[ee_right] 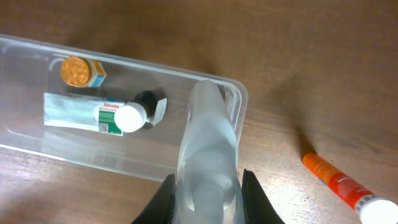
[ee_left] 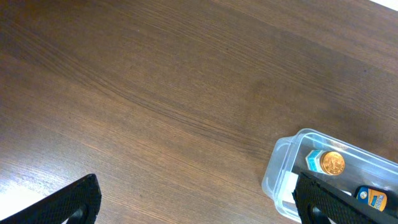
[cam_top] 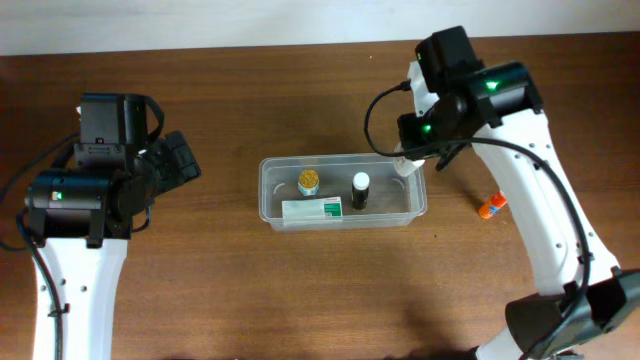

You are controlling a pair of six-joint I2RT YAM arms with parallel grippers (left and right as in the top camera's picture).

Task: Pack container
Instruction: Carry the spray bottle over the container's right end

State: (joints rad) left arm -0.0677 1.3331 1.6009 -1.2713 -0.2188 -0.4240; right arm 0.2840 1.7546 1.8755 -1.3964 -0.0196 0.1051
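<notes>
The clear container (cam_top: 271,200) sits mid-desk (cam_top: 250,300). It holds a gold-lidded jar (cam_top: 309,182), a white-capped dark bottle (cam_top: 360,190) and a green-and-white pack (cam_top: 312,209). The right claw (ee_right: 208,202) is clamped on a frosted bottle (ee_right: 208,143) over the container's right end. The left claw (ee_left: 196,208) hangs spread wide, left of the container. An orange stick (cam_top: 490,207) lies on the desk to the right.

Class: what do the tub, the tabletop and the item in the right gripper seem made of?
Tub: clear glossy plastic; contents show through its walls.
Tabletop: brown wood or veneer, matte; grain lines run across.
Item in right gripper: likely frosted translucent plastic, milky.
</notes>
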